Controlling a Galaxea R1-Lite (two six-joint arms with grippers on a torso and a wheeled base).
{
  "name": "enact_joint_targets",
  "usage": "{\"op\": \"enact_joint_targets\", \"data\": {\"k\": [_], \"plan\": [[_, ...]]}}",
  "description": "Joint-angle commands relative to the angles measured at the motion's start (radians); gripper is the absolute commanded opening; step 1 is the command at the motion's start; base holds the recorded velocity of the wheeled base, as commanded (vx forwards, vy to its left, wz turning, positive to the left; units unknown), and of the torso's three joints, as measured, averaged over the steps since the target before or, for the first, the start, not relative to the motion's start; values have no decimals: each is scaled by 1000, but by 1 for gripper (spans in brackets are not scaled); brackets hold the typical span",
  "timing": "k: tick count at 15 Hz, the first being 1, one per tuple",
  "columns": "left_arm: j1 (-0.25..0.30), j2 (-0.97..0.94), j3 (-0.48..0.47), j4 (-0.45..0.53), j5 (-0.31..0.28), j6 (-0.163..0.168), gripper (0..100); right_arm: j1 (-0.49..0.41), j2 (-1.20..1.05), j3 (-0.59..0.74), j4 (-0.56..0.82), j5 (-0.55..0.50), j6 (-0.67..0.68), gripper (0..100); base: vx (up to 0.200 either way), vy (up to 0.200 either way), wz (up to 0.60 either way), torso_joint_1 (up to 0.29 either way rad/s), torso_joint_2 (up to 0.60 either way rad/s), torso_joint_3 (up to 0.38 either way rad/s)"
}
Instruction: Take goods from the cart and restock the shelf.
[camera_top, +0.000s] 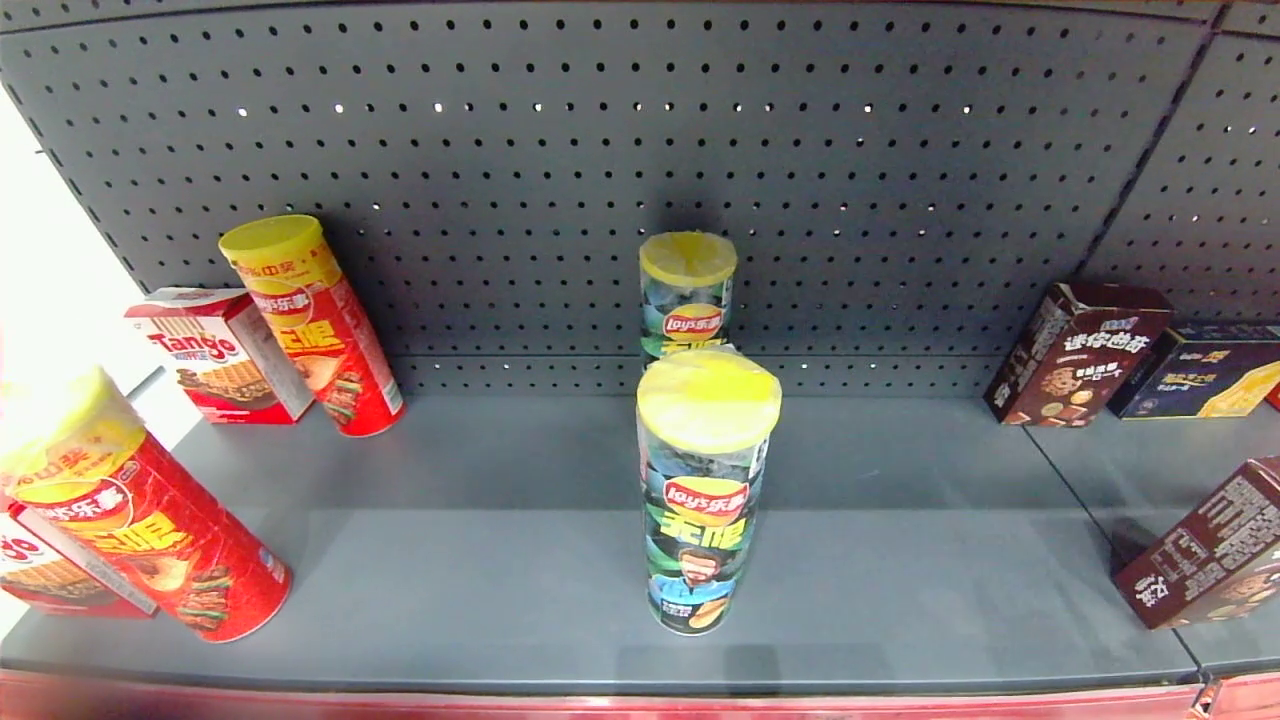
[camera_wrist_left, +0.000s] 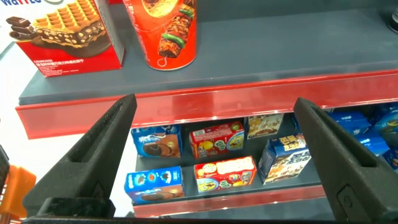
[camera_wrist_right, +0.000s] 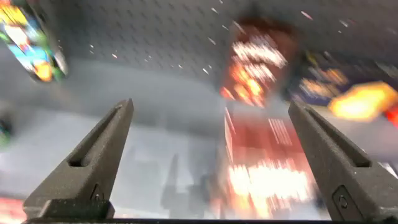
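Note:
Two green-and-black chip cans with yellow lids stand upright mid-shelf, one at the front (camera_top: 706, 492) and one behind it (camera_top: 687, 296) against the pegboard. My left gripper (camera_wrist_left: 211, 155) is open and holds nothing. It hangs in front of the shelf's red front edge (camera_wrist_left: 205, 102), below a wafer box (camera_wrist_left: 62, 31) and a red chip can (camera_wrist_left: 165, 31). My right gripper (camera_wrist_right: 208, 155) is open with nothing in it, facing a blurred brown box (camera_wrist_right: 264, 124) on the grey shelf. A green can (camera_wrist_right: 31, 37) lies off to one side of it.
Red chip cans (camera_top: 315, 325) (camera_top: 140, 520) and wafer boxes (camera_top: 220, 355) (camera_top: 45, 580) fill the shelf's left. Brown boxes (camera_top: 1075, 355) (camera_top: 1205, 545) and a dark blue box (camera_top: 1200, 375) sit right. Bare shelf (camera_top: 500, 520) flanks the middle cans. The lower shelf holds several snack boxes (camera_wrist_left: 217, 155).

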Motion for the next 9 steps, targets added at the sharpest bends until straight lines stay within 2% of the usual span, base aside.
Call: {"op": "enact_joint_targets", "data": {"k": [1,3,6,7,8,9], "plan": [[0,1,0,0,0,0,100,-42,-345,124,189,-36,-3,100,0,0,0,0,0,0],[0,1,0,0,0,-1,100,-43,-488,189,310,-61,12,100,0,0,0,0,0,0],[0,1,0,0,-1,0,100,-42,-488,383,111,-101,66,100,0,0,0,0,0,0],[0,1,0,0,-1,-1,100,-42,-488,383,189,-84,72,100,0,0,0,0,0,0],[0,1,0,0,-1,-1,100,-42,-488,383,197,-72,75,100,0,0,0,0,0,0],[0,1,0,0,-1,-1,100,-42,-488,383,214,19,104,100,0,0,0,0,0,0]]}}
